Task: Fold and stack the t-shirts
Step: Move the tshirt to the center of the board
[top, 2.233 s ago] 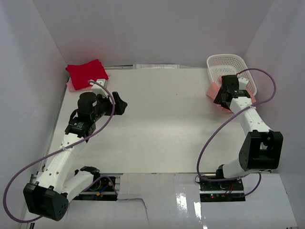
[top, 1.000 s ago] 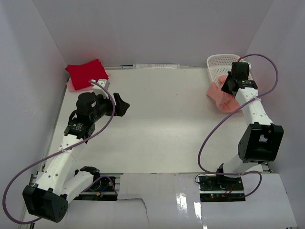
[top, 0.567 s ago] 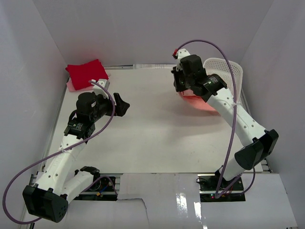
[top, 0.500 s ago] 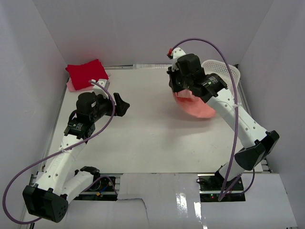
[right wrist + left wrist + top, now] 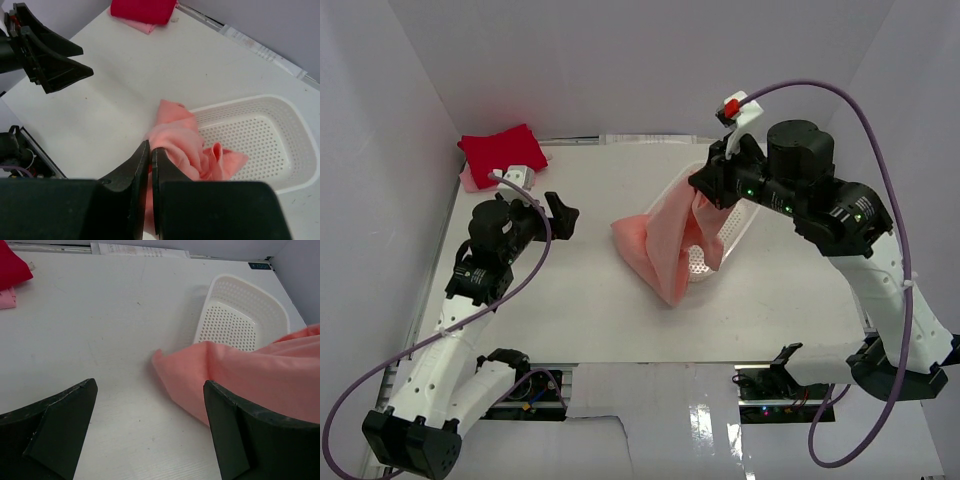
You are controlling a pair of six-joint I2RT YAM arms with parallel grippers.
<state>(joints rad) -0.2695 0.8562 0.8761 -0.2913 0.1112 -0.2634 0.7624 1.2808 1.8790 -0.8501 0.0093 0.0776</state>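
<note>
Since half a second ago, your right gripper [image 5: 150,148] has lifted higher above the table [image 5: 570,300], and the white lattice basket [image 5: 240,315] has shifted toward the centre. Its jaws are pressed together on the salmon-pink t-shirt [image 5: 660,250], which hangs from the grip, its lower part draped on the table and partly over the basket. Your left gripper [image 5: 150,395] stands spread wide, holding nothing. The red t-shirt [image 5: 500,150] lies folded on the pale pink t-shirt [image 5: 470,181] at the far left corner.

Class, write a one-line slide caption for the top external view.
Right claw holds a salmon-pink t-shirt up over the white lattice basket; left claw open.
</note>
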